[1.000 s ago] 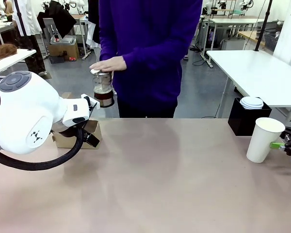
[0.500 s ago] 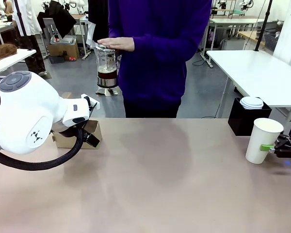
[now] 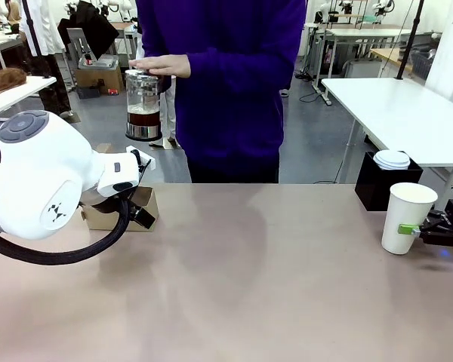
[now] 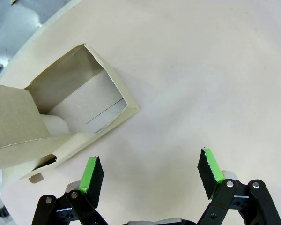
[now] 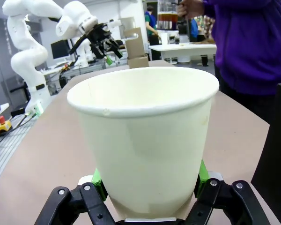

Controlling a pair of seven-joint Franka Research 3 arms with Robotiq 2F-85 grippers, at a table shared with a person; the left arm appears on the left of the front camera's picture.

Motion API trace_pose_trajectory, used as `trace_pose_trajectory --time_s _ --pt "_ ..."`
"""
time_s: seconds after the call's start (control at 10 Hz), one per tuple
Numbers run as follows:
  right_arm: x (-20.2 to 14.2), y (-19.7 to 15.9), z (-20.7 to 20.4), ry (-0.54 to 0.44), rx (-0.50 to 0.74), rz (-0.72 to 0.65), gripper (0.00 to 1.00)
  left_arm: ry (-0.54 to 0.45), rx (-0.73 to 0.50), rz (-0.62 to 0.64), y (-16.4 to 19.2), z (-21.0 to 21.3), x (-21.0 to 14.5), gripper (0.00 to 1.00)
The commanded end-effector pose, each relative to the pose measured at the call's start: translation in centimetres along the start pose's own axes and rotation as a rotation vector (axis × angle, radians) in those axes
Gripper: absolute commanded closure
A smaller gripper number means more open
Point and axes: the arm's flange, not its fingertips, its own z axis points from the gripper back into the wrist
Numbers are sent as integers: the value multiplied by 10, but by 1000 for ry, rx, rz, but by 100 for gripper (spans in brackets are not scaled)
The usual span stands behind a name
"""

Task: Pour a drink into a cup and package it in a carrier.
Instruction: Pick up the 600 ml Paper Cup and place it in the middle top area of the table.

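right wrist view: right gripper (image 5: 150, 183) just clamped paper cup (image 5: 145, 126); left gripper (image 4: 152, 171) hangs released; i wait for pour.

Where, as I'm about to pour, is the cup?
In the front view the cup stands near the right edge of the table, gripped by the right end effector, in front of the black box.

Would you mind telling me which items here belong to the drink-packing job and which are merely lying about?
Job in hand:
- cup, gripped by the right gripper
- carafe holding the drink, in the person's hand
- carrier, near the open left gripper
- lids, probably for the cup

Lying about:
- black box
- white side table
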Motion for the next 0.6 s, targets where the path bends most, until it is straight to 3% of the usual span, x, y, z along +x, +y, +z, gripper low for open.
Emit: trace_pose_trajectory --time_s 0.0,0.3,0.5 --pt "0 0 -1 -1 -2 2 20 -1 -1 -1 0 0 0 0" --pt "0 0 0 0 0 0 20 -1 -1 -1 0 0 0 0" --pt "30 18 -49 13 -69 4 20 -1 -1 -1 0 0 0 0"
